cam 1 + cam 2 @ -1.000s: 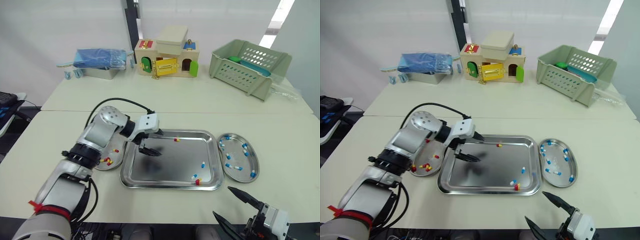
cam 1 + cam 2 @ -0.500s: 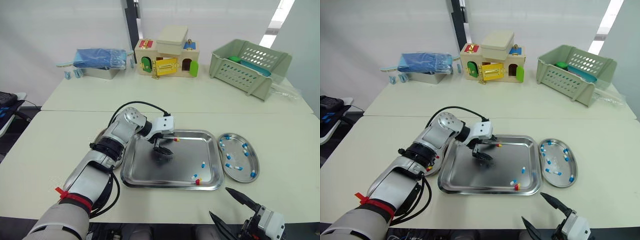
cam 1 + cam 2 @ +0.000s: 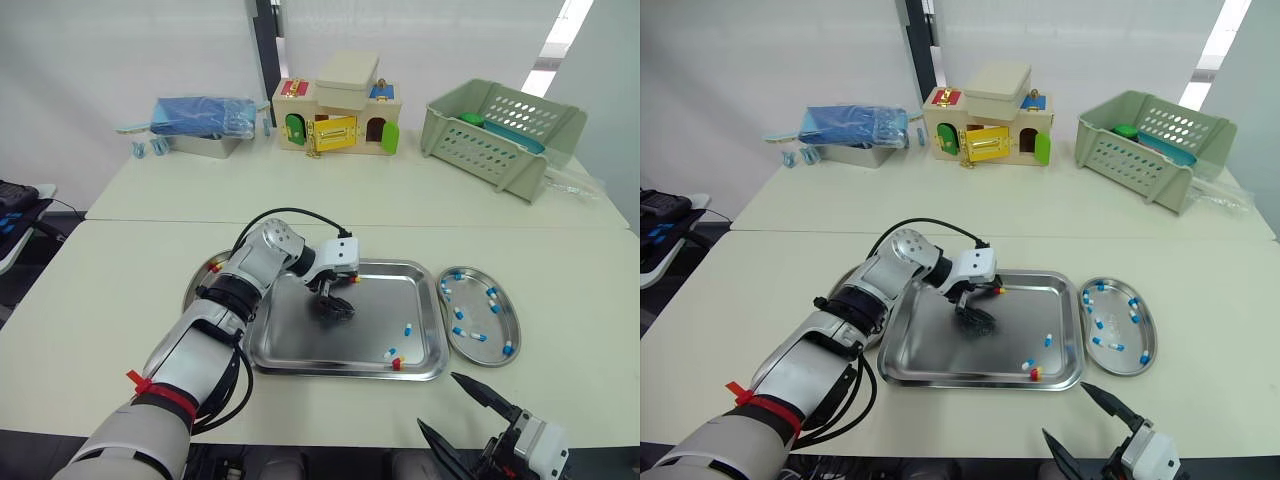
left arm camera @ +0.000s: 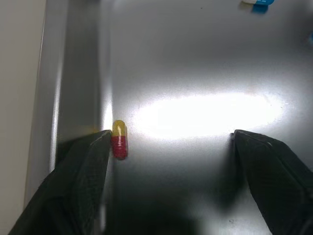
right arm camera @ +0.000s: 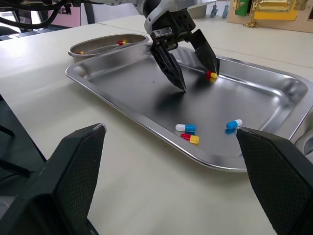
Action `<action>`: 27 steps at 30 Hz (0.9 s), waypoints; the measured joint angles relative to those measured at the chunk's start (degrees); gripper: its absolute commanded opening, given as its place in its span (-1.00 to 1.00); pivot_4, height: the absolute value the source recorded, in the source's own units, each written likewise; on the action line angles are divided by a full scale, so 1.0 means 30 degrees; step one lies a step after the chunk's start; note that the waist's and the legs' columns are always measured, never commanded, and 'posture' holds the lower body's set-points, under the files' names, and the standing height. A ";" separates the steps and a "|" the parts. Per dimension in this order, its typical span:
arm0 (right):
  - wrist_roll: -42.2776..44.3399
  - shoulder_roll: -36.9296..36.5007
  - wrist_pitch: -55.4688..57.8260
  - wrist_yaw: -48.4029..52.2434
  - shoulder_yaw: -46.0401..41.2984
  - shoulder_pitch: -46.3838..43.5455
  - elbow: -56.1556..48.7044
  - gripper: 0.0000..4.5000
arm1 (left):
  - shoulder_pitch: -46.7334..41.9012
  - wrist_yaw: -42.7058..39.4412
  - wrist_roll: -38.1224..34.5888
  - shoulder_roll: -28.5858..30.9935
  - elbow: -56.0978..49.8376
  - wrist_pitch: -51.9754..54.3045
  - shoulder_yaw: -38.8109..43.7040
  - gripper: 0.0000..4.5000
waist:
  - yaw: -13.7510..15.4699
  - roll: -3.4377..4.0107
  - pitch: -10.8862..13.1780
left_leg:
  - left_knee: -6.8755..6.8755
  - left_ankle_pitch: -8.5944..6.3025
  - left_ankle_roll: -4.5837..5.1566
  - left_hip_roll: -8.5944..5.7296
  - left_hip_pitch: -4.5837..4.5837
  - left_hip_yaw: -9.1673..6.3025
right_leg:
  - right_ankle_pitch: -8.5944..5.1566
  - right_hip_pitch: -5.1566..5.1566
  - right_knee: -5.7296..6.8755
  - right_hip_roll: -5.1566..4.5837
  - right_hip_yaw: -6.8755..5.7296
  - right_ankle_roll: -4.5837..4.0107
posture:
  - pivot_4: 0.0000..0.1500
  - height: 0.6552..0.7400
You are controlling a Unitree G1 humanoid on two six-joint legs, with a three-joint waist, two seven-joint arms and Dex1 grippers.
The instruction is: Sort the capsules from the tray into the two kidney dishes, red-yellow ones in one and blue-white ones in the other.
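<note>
Left eye view: nearest, the right end effector [image 3: 440, 400] hangs by the near edge of the desk [image 3: 120, 300], at five o'clock of the tray [image 3: 300, 368], fingers spread wide and holding nothing. Inside the tray, the left end effector [image 4: 171, 134] is wide open and empty, with one finger just beside a red-yellow capsule [image 4: 119, 139] at the twelve o'clock rim. The step in hand looks like picking up that capsule. Next, centre the fingers, close, and carry it to the nine o'clock kidney dish [image 3: 197, 288], because the three o'clock kidney dish [image 3: 476, 318] holds blue-white capsules [image 3: 477, 336].

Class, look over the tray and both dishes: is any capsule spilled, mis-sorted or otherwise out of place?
Nothing stands out: the right dish holds only blue-white capsules, the left dish shows red-yellow ones, and the rest lie inside the tray.
</note>
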 measured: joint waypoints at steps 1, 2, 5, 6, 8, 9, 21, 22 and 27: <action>0.0001 -0.0038 -0.0032 -0.0068 0.0003 0.0055 0.0000 1.00 | -0.0048 -0.0072 0.0076 0.0029 -0.0005 0.0159 -0.0005 0.30 | -0.0005 0.0000 0.0000 | 0.0000 0.0000 0.0000 0.0000 0.0001 0.0001 | 0.0000 0.0000 0.0000 0.0000 0.0001 0.0000 | 1.00 1.00; 0.0001 -0.0080 -0.0069 -0.0106 0.0010 0.0106 0.0000 1.00 | -0.0069 -0.0207 0.0135 0.0053 -0.0034 0.0320 -0.0005 0.15 | -0.0009 0.0000 0.0000 | 0.0000 0.0000 0.0000 0.0000 0.0001 0.0000 | 0.0000 0.0000 0.0000 0.0000 0.0001 0.0000 | 1.00 1.00; 0.0003 -0.0199 -0.0242 -0.0192 0.0133 0.0119 0.0000 1.00 | -0.0076 -0.0321 0.0230 0.0074 -0.0200 0.0748 -0.0004 -0.28 | -0.0018 0.0000 -0.0002 | 0.0000 0.0000 0.0000 0.0001 0.0005 -0.0002 | 0.0000 0.0002 0.0000 0.0000 0.0001 0.0000 | 1.00 1.00; 0.0003 -0.0206 -0.0286 -0.0210 0.0165 0.0119 0.0000 1.00 | -0.0076 -0.0320 0.0259 0.0075 -0.0276 0.0894 -0.0003 -0.43 | -0.0018 0.0000 -0.0002 | 0.0000 0.0000 0.0000 0.0000 0.0004 -0.0001 | 0.0000 0.0002 0.0001 0.0000 0.0000 0.0000 | 1.00 1.00; 0.0010 -0.0237 -0.0335 -0.0244 0.0175 0.0119 0.0001 1.00 | -0.0076 -0.0316 0.0310 0.0075 -0.0331 0.0985 -0.0003 -0.73 | -0.0019 -0.0001 -0.0002 | 0.0000 0.0000 0.0000 0.0000 0.0004 -0.0001 | 0.0000 0.0003 0.0000 0.0000 0.0001 0.0000 | 1.00 1.00; 0.0011 -0.0277 -0.0338 -0.0255 0.0176 0.0118 0.0001 1.00 | -0.0076 -0.0305 0.0320 0.0074 -0.0334 0.1001 -0.0002 -0.87 | -0.0019 -0.0001 -0.0002 | 0.0000 0.0000 -0.0001 0.0000 0.0005 -0.0001 | 0.0000 0.0004 0.0000 0.0000 0.0000 0.0000 | 1.00 1.00; 0.0046 -0.0781 -0.0337 -0.0554 0.0170 0.0255 0.0005 1.00 | 0.0247 -0.0866 0.0079 0.0459 -0.1319 0.1454 0.0044 -0.48 | -0.0055 -0.0001 -0.0002 | 0.0001 0.0000 0.0000 0.0002 0.0002 -0.0003 | 0.0000 0.0001 0.0001 0.0001 -0.0001 0.0000 | 1.00 1.00; 0.0047 -0.0799 -0.0337 -0.0567 0.0171 0.0407 0.0004 1.00 | 0.0417 -0.1144 -0.0098 0.0678 -0.1799 0.1785 0.0103 -0.33 | -0.0068 0.0000 -0.0002 | 0.0001 0.0000 0.0000 0.0003 0.0001 -0.0004 | 0.0000 0.0000 0.0002 0.0000 0.0000 -0.0001 | 1.00 1.00; 0.0055 -0.0879 -0.0337 -0.0612 0.0172 0.0685 -0.0008 1.00 | 0.1123 -0.2088 -0.1613 0.1620 -0.5114 0.3877 0.1100 0.42 | -0.0060 0.0000 -0.0002 | 0.0004 0.0001 -0.0001 0.0005 -0.0004 -0.0011 | 0.0000 0.0004 0.0002 0.0000 -0.0005 -0.0001 | 1.00 1.00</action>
